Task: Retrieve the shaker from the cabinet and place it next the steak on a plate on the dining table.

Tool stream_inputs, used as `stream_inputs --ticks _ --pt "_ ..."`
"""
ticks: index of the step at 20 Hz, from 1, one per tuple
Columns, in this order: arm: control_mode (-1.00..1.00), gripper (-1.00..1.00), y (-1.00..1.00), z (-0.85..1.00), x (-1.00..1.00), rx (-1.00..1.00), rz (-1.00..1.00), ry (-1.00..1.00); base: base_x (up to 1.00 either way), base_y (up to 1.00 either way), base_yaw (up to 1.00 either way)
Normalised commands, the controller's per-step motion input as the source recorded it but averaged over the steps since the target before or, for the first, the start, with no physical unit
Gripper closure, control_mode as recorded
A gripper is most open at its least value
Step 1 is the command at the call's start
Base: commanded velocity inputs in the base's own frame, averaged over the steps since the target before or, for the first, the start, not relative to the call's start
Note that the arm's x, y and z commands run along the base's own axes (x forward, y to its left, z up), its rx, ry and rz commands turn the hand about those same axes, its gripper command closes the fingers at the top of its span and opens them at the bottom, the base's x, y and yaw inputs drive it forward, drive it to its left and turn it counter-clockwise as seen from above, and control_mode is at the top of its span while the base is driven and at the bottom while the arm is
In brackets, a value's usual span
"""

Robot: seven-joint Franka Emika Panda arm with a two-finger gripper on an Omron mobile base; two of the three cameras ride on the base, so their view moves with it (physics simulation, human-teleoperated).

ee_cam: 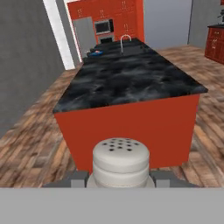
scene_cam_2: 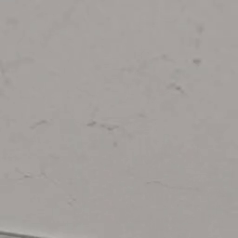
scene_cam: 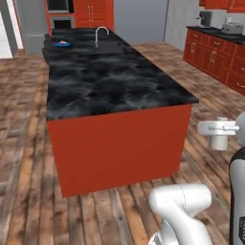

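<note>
The pincer point(ee_cam: 119, 181) was clenched around the shaker point(ee_cam: 120, 162) below its perforated cap; small, rigid and probably light, its smooth sides seemed liable to slip. Beyond stretched the kitchen island point(ee_cam: 131, 78), the blue plate point(ee_cam: 95, 53) with the steak at its far end.

The shaker point(ee_cam: 120, 162), pale with a rounded, perforated cap, stands upright, well short of the black marble tabletop point(scene_cam: 115, 81). At the far end, the steak point(scene_cam: 62, 43) lies on the blue plate point(scene_cam: 62, 45).
</note>
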Motion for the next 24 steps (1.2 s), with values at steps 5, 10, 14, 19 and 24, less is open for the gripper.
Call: stream_inputs --ticks 5,10,14,19,24 --pt "1.00 1.00 0.00 0.00 0.00 0.00 0.00 0.00 0.26 1.00 -0.19" --pt "1.00 1.00 0.00 0.00 0.00 0.00 0.00 0.00 0.36 1.00 -0.32" --pt "1.00 1.00 0.00 0.00 0.00 0.00 0.00 0.00 0.46 1.00 -0.27" --pt "1.00 1.00 0.00 0.00 0.00 0.00 0.00 0.00 0.26 1.00 -0.39" --pt "1.00 1.00 0.00 0.00 0.00 0.00 0.00 0.00 0.09 0.45 -0.86"
